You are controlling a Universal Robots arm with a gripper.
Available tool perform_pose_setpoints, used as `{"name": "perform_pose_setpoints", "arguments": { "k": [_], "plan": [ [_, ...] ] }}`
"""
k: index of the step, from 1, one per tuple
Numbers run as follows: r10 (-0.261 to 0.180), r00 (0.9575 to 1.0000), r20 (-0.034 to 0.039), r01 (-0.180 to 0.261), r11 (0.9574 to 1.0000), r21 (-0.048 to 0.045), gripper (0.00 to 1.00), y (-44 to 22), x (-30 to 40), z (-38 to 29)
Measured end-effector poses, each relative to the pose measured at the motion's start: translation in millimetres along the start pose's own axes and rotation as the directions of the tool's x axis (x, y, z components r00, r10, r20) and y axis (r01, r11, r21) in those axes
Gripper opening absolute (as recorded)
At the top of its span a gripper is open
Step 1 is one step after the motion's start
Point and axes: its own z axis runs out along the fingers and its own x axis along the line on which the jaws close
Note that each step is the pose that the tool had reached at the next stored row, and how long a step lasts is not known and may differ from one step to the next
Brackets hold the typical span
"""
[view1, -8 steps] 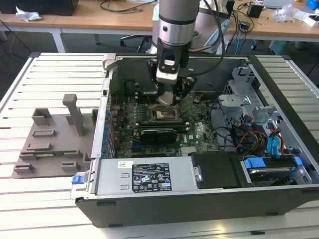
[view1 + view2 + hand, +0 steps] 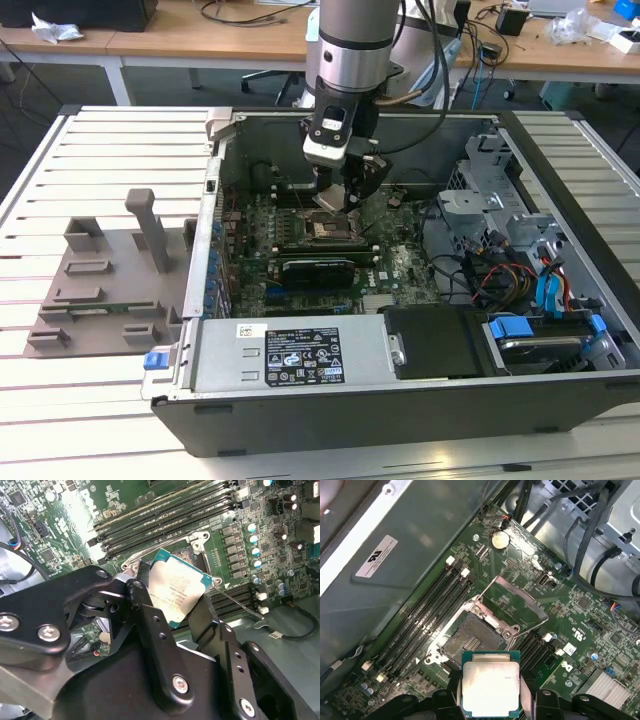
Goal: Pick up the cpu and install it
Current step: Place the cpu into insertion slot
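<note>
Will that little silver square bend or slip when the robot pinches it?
Probably stiff: the cpu looks perfectly flat though the gripper holds it only by its edges. Likely light, since it is so thin. Its shiny metal top looks smooth, so it might slip if squeezed loosely.

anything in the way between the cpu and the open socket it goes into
Nothing visible. The cpu, clamped in the fingers, hangs close to the bare socket, whose retaining frame is swung back.

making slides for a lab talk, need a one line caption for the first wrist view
Gripper holds the cpu by its edges, close to the open socket on the motherboard.
</note>
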Motion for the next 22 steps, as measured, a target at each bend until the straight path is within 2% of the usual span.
{"name": "perform_pose_setpoints", "arguments": {
  "k": [12,18,22],
  "plan": [
    [0.079,0.9969,-0.0018,-0.079,0.9969,0.002,0.55,0.0,0.0,0.1],
    [0.108,0.9941,-0.0024,-0.108,0.9941,0.0028,0.55,0.0,0.0,0.1],
    [0.136,0.9906,-0.0031,-0.136,0.9906,0.0036,0.55,0.0,0.0,0.2]
  ]
}}
